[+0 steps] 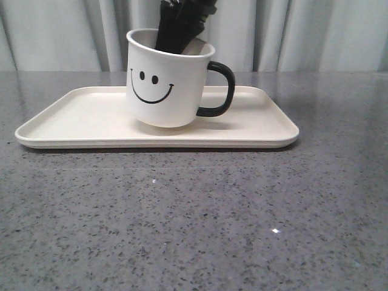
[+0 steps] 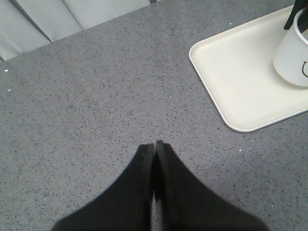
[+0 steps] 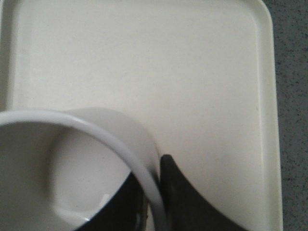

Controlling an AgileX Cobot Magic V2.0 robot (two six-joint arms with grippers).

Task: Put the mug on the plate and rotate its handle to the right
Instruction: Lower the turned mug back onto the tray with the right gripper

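While the front view looked across the grey tabletop (image 1: pixel 194 218), the one mug (image 1: pixel 165 79) sat tilted over the one plate (image 1: pixel 73 118), roughly at the plate's middle, its base seemingly just clear of the plate on the side away from the handle. The single handle (image 1: pixel 219 89) pointed toward the robot's right side of the plate, and the smiley face looked at the camera. The right end effector (image 1: pixel 179 29) came down from above into the mug's mouth, so the mug hung directly below it with its long axis leaning off vertical. Judged from that, what remained was lowering the mug flat, since the handle lay rightward already.

From the left wrist view, the left end effector (image 2: pixel 154 147) had its two fingers pressed together with nothing between them, over bare tabletop. The plate, with the mug on it, lay well apart from it, so the right arm was plainly the nearer one.

From the right wrist view, the right end effector's fingers (image 3: pixel 185 192) straddled the mug's rim, one inside and one outside, clamped on the wall, with the plate's open surface beyond.
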